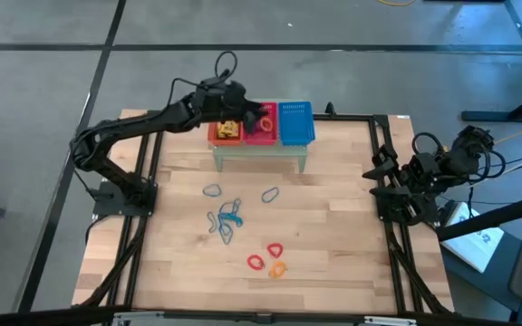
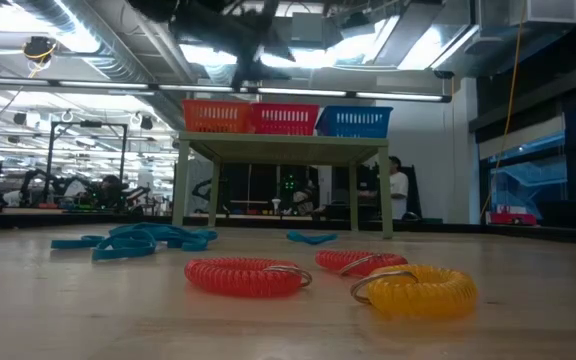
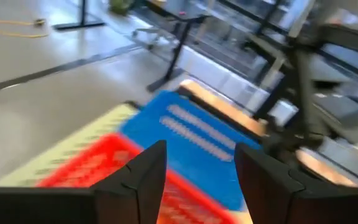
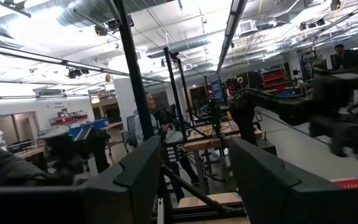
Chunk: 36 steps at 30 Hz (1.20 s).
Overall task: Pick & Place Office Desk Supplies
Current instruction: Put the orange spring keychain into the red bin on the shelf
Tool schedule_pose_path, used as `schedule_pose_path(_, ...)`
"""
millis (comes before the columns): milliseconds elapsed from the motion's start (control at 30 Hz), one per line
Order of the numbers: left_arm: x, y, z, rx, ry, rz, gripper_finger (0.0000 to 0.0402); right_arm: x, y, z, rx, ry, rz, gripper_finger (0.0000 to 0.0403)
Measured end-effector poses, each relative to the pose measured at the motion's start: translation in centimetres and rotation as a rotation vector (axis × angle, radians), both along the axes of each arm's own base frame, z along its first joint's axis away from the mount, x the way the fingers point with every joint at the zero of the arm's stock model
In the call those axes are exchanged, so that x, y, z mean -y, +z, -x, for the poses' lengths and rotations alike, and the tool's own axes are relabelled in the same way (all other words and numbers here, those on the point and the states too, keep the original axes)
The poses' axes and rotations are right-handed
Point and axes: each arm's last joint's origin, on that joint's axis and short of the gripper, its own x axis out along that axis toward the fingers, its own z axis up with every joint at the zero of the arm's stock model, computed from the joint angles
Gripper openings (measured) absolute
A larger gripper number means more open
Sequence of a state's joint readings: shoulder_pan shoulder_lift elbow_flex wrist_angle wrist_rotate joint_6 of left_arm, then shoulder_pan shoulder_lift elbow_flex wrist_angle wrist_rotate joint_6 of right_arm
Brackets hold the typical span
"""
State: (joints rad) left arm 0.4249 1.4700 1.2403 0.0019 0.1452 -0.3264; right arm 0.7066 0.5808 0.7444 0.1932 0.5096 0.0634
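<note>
High view: the office desk supplies are seen scattered across the middle of the wooden counter [image 1: 333, 226]. A cluster of blue loops [image 1: 226, 220] lies left of centre, a single blue loop [image 1: 270, 194] sits just right of it, and two red loops [image 1: 265, 255] with an orange loop [image 1: 278, 269] lie lower in the frame. Small yellow-orange blocks [image 1: 228, 130] are seen inside the orange basket [image 1: 214, 133], which stands in a row with the red basket [image 1: 260, 136] and the blue basket [image 1: 297, 123] on a small raised stand [image 1: 259, 152] at the upper centre. The left claw [image 1: 250, 114] is held above the red basket, and in the left wrist view its fingers [image 3: 143, 177] are seen spread apart with nothing between them. The right claw [image 1: 381, 172] is parked at the right edge of the counter, well apart from the supplies; in the right wrist view its fingers [image 4: 138, 168] are seen spread and empty.
</note>
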Motion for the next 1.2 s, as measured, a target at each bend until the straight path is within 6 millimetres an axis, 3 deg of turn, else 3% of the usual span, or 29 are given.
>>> schedule_pose_path(200,6.9,2.8,-1.5,-0.148,-0.079,-0.147,0.0176,0.0,0.0,0.0,0.000,-0.002,0.000,0.0192)
schedule_pose_path(433,14.2,1.7,-1.9,-0.252,-0.181,-0.040,0.0182,0.0,0.0,0.0,-0.001,0.003,-0.003,0.0192)
schedule_pose_path(633,20.4,-2.1,-2.2,-0.465,-0.225,0.044,0.0185,-0.2,0.0,0.0,0.011,0.067,0.002,0.0192)
schedule_pose_path(867,26.8,-5.5,-2.7,-0.551,-0.335,0.031,0.0200,-0.3,0.0,0.0,0.005,0.118,-0.019,0.0192)
schedule_pose_path(1200,33.2,-11.7,-2.9,-0.691,-0.418,0.003,0.0224,-0.3,-0.1,0.0,-0.002,0.114,-0.012,0.0192)
